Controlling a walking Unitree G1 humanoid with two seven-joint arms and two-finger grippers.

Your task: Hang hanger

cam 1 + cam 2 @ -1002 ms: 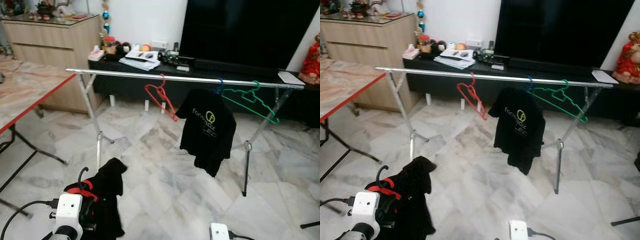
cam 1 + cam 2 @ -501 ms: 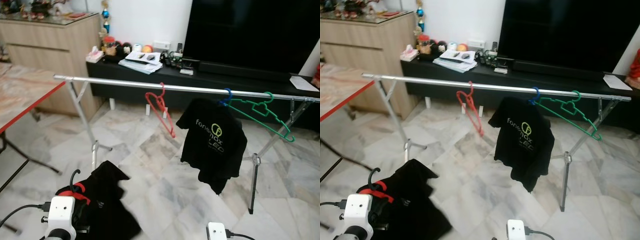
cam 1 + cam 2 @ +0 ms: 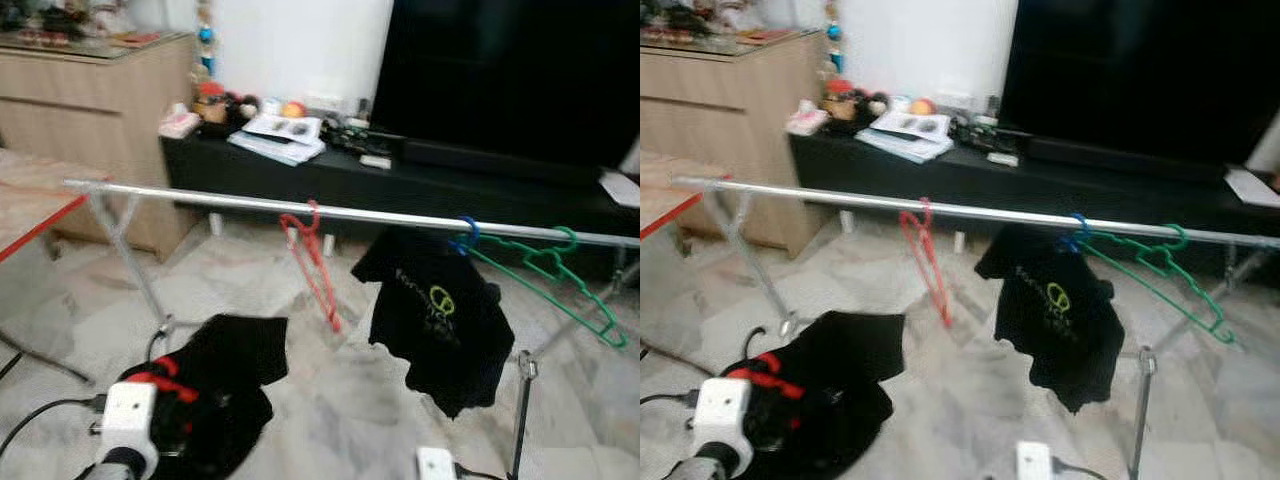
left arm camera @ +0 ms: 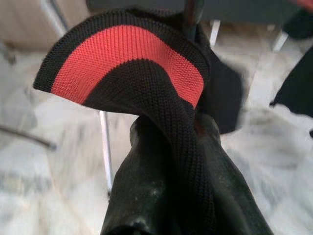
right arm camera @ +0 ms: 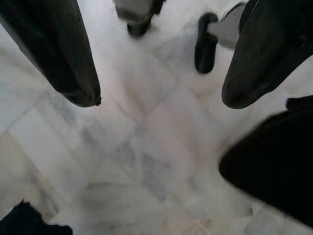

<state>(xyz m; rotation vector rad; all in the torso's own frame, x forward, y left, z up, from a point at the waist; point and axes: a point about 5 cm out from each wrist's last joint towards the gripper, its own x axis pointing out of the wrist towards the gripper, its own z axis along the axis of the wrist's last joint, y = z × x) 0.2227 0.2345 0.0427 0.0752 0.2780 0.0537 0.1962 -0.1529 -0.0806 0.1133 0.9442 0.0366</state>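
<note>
My left gripper [image 4: 171, 132] is shut on the red-and-black collar [image 4: 127, 63] of a black shirt [image 3: 235, 380] on a black hanger. The hanger's hook [image 3: 155, 345] sticks up beside the collar. I hold this bundle low at my left, below and in front of a silver clothes rail [image 3: 240, 204]. On the rail hang a red hanger [image 3: 312, 260], a black printed T-shirt [image 3: 435, 315] on a blue hook [image 3: 466, 232], and a green hanger [image 3: 555, 280]. My right gripper [image 5: 156, 98] is open over the marble floor, its fingers [image 5: 63, 58] wide apart.
The rail's folding legs [image 3: 125, 250] stand on the marble floor [image 3: 350, 390]. Behind it are a black TV bench [image 3: 330, 175] with papers and clutter, a large dark screen [image 3: 510, 70] and a wooden sideboard [image 3: 90, 90]. A red-edged table [image 3: 30, 215] is at my left.
The whole view has shifted and blurred as the camera moved closer to the rail. The shirt in my left gripper has swung out to the right.
</note>
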